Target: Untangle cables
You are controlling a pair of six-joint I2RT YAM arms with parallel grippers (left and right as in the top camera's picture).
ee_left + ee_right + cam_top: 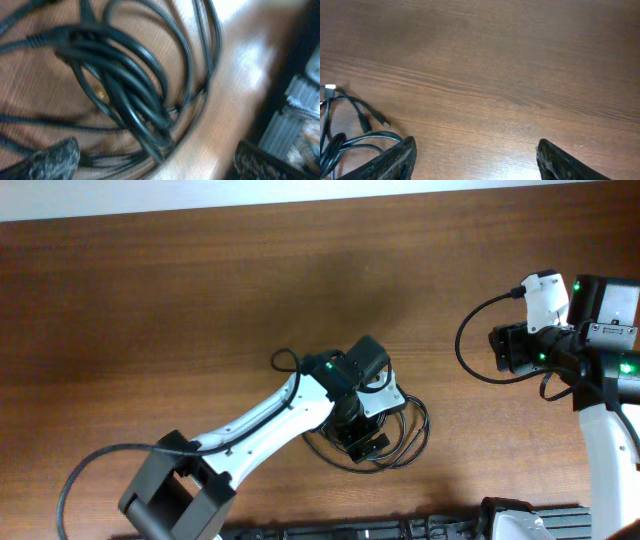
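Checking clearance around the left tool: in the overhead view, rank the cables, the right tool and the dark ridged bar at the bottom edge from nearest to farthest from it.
1. cables: directly beneath the left tool.
2. dark ridged bar: just below it, at the picture's bottom edge.
3. right tool: far off at the picture's right.

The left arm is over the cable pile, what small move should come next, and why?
Probably lower the left end effector and close on the bunched cables: its fingers stand wide apart just above them, holding nothing, while the right end effector is off to the side.
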